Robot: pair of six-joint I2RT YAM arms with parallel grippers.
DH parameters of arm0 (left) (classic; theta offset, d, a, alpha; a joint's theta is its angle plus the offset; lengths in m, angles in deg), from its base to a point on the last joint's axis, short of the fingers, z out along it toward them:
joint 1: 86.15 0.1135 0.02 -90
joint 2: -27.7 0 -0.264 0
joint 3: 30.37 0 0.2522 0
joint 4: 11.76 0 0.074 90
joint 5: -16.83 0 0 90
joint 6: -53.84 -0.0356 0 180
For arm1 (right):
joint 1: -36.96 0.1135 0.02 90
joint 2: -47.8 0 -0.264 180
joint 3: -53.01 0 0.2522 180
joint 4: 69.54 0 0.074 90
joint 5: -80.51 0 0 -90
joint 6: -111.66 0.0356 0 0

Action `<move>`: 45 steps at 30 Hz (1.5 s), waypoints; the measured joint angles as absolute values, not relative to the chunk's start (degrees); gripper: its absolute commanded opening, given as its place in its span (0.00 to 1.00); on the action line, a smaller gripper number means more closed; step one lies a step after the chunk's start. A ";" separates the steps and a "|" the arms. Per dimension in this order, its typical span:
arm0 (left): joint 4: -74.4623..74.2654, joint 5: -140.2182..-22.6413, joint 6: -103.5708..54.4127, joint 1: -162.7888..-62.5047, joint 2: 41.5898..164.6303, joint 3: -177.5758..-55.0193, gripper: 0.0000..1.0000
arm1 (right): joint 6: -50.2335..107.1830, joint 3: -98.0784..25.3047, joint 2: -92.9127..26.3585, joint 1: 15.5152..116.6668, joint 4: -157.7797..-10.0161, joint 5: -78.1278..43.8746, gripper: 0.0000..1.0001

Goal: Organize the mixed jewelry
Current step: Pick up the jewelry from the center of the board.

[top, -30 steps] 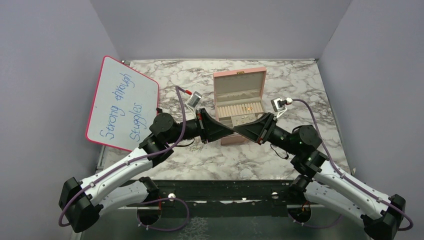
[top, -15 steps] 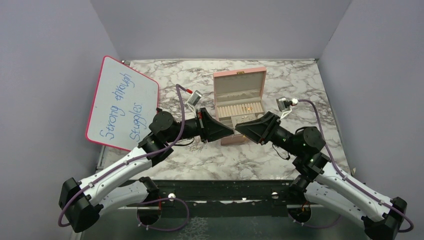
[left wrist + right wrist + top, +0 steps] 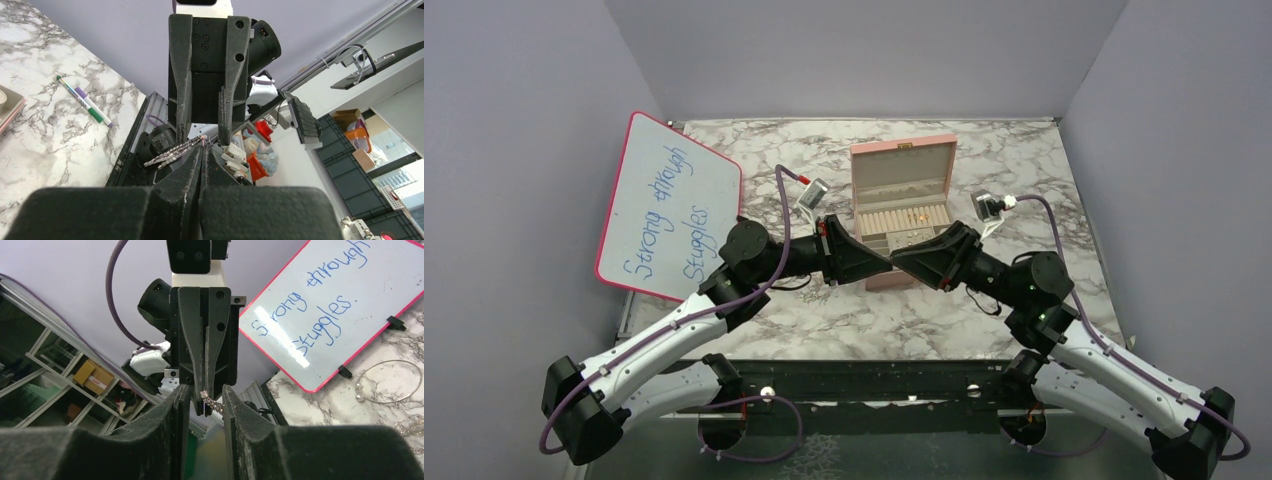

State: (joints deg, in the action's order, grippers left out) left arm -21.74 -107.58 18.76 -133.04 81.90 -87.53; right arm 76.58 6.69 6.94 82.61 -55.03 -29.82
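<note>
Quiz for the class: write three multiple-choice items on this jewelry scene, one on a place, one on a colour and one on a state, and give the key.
1. Where is the whiteboard?
A. Left of the jewelry box
B. Inside it
C. Right of it

2. What colour is the jewelry box?
A. Blue
B. Pink
C. Black

3. What state is the left hand in?
A. Open and empty
B. Shut on a ring
C. Shut on a silver chain piece

Key:
1 A: in the top view the whiteboard stands at the far left, with the box at the centre.
2 B: the box's walls and raised lid are pink.
3 C: both wrist views show the left hand's fingers pressed together on the chain piece, with the right hand open around their tips.
</note>
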 measured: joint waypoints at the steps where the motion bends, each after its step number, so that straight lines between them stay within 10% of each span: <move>1: -21.76 -107.65 18.82 -133.04 81.90 -87.53 0.00 | 76.47 6.58 6.92 82.61 -54.88 -30.02 0.31; 12: -21.81 -107.91 19.13 -133.04 81.88 -87.53 0.00 | 75.55 5.38 6.40 82.61 -54.66 -30.79 0.14; 31: -21.79 -108.17 19.13 -133.04 81.81 -87.53 0.00 | 75.22 4.88 5.87 82.61 -56.12 -31.44 0.26; 45: -21.85 -108.19 19.13 -133.04 81.81 -87.53 0.00 | 74.91 4.79 6.85 82.61 -57.06 -31.24 0.01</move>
State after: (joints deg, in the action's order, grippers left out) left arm -21.85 -108.19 19.13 -133.04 81.81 -87.53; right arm 74.91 4.79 6.85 82.61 -57.06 -31.24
